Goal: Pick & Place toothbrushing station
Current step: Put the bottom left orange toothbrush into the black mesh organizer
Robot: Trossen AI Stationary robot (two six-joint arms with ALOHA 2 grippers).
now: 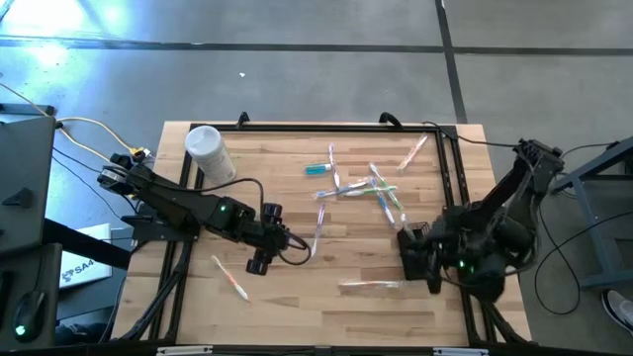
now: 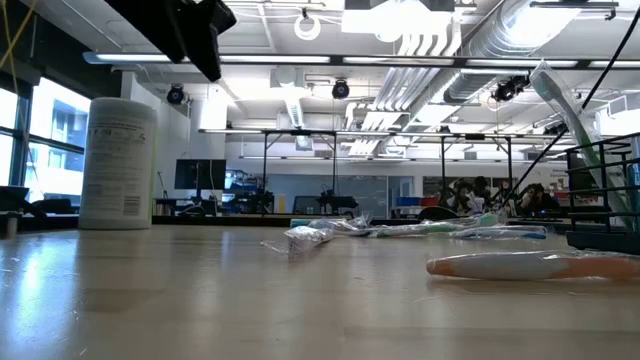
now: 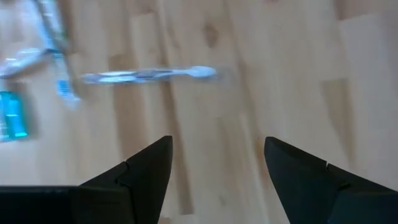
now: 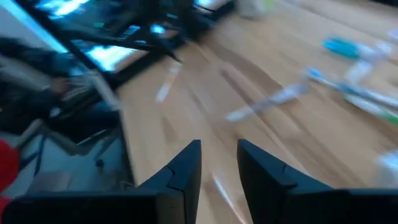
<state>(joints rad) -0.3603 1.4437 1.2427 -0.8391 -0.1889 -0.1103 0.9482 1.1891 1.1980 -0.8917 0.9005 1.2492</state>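
Several thin toothbrushes (image 1: 368, 188) lie in a loose heap on the wooden table, with a teal toothpaste tube (image 1: 318, 169) beside them. Single brushes lie apart (image 1: 229, 277), (image 1: 371, 285). The black wire-mesh holder (image 2: 603, 190) stands at the table's right, one toothbrush (image 2: 550, 88) leaning out of it. My left gripper (image 3: 217, 162) hovers open over bare wood, short of a lone toothbrush (image 3: 149, 74). My right gripper (image 4: 219, 163) is raised beside the holder, pointing toward the table's left, its fingers a narrow gap apart with nothing between them.
A white cylindrical canister (image 1: 210, 153) stands at the far left corner of the table. A black frame runs along the table's far and right edges (image 1: 457, 178). An orange-handled toothbrush (image 2: 530, 265) lies near the front right. Bare wood lies in the near middle.
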